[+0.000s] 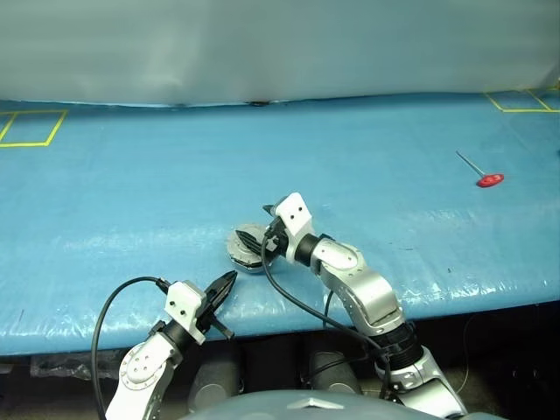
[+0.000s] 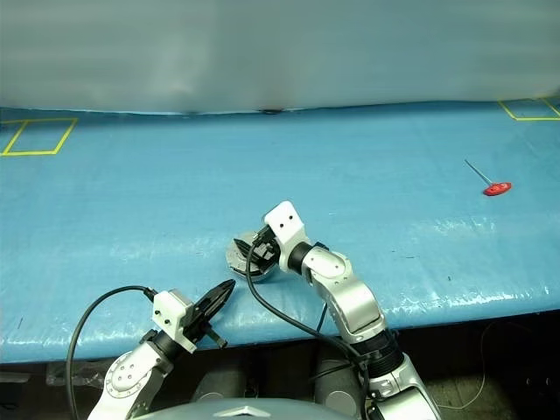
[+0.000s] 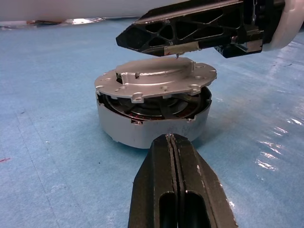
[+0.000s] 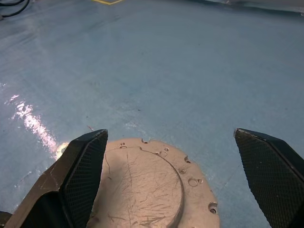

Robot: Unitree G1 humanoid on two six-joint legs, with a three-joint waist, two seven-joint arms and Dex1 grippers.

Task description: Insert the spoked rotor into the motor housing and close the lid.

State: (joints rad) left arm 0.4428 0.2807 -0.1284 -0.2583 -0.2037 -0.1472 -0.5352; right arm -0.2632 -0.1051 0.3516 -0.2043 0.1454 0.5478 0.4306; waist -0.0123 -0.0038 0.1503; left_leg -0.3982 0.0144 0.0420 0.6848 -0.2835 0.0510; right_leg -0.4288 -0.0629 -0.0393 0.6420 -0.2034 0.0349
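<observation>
Lid (image 3: 154,78) sits tilted on the motor housing (image 3: 152,133); press it flat with your spread right claw (image 4: 171,180). Left claw (image 3: 176,190) is pressed together.

Even, bright overhead light falls on the blue table (image 1: 131,192); white glare streaks show on its glossy cover, and the far backdrop looks soft and hazy.

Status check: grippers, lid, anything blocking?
Left gripper shut, empty, beside motor housing. Right gripper open over lid. Lid tilted, not seated. Nothing in the way.
</observation>
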